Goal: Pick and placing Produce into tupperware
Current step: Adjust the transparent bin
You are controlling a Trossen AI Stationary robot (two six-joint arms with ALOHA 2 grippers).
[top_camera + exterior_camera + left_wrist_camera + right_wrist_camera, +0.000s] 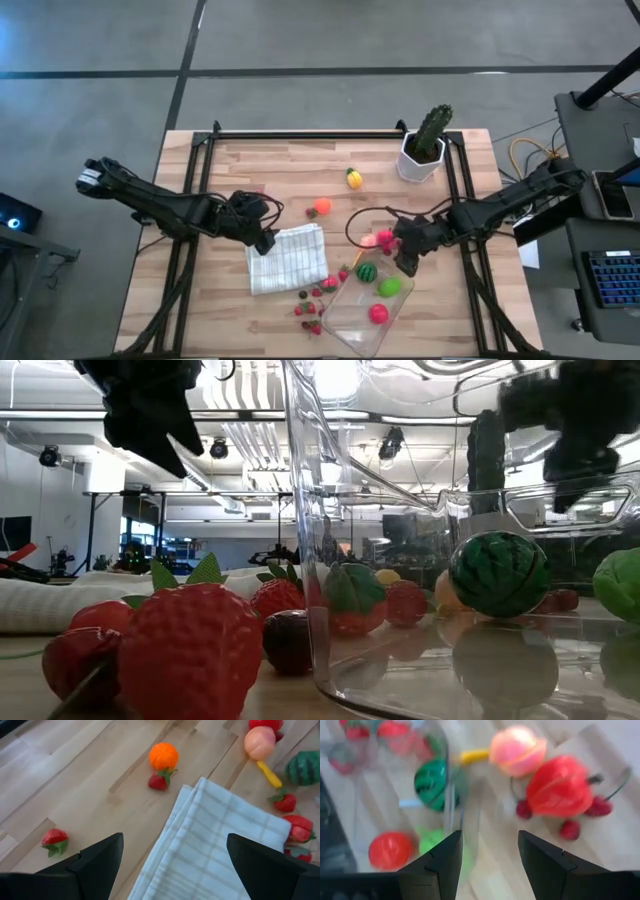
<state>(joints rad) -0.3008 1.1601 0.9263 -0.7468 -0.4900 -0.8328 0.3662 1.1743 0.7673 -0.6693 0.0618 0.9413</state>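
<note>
The tupperware [362, 312] lies askew near the table's front edge, right of centre, one corner running almost to that edge. Inside it sit a green piece [389, 287] and a red ball [378, 314]; the toy watermelon [368, 271] rests at its far rim, and I judge from the low view that it is inside too. More produce is loose on the table [280, 180]: strawberries [310, 312] scattered just left of the tupperware, a pink fruit [384, 239] just behind it, an orange [322, 207] and a yellow piece [354, 178] nearer mid-table.

The right gripper [407, 262] hovers over the tupperware's far corner, beside the watermelon, fingers parted with nothing between them, probably placed to drop or fetch there.

The left gripper [265, 243] hangs over the far left corner of the folded cloth [287, 258], jaws wide and empty, seemingly waiting clear of the fruit.

A cactus [428, 140] stands near the far right corner.
</note>
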